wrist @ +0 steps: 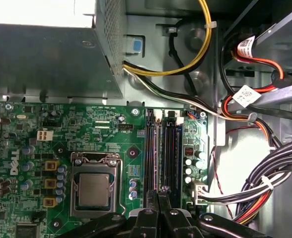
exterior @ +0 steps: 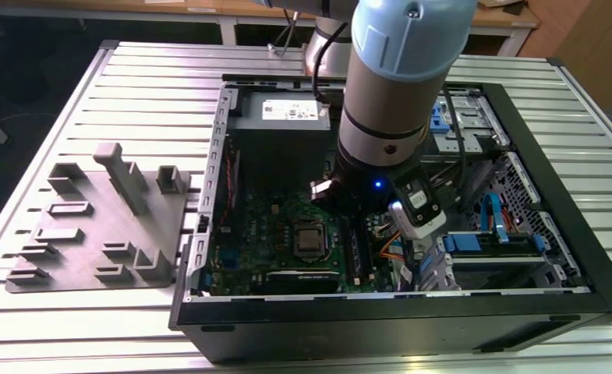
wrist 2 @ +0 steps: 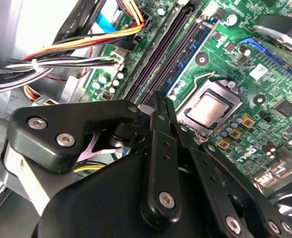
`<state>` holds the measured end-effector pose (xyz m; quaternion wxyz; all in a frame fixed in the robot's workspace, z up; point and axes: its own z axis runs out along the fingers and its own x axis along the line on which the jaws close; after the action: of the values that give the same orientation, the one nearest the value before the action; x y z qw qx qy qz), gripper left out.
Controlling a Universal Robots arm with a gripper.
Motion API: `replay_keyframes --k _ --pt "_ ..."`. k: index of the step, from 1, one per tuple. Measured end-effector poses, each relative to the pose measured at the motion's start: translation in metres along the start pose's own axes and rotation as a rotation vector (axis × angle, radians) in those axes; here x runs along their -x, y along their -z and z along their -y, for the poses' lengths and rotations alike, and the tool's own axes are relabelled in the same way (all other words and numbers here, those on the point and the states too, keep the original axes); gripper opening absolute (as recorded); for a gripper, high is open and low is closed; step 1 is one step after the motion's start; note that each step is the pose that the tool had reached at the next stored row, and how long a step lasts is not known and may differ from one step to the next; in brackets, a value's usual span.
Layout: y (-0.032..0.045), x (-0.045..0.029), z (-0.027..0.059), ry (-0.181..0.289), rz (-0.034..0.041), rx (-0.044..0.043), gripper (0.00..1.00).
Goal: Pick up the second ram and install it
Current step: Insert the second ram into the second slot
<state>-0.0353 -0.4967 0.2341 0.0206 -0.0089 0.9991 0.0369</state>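
The arm is reaching down into the open case, which is sitting on the slatted counter. In both wrist views the end effector is pointing at the motherboard. Its fingers are drawn together with only a sliver showing between them. The tips are hanging right over one end of the long black slots, which are lying just beside the processor socket. A thin dark strip is running from the tips along the slot line. Whether that is the ram seen edge-on, pinched or seated, or just a slot cannot be told. Bundled cables are lying on the slots' other side. Toward the exterior view's left, the grey plate is resting beside the case, well apart from the arm.
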Motion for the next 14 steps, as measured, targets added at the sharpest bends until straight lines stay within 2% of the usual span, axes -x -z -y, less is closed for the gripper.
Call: replay_keyframes --k 5,14 --pt "-0.0001 0.0000 0.0000 0.000 0.0001 0.0034 0.08" --pt "-0.0009 -0.0001 0.0001 0.000 0.0000 0.0045 0.08"
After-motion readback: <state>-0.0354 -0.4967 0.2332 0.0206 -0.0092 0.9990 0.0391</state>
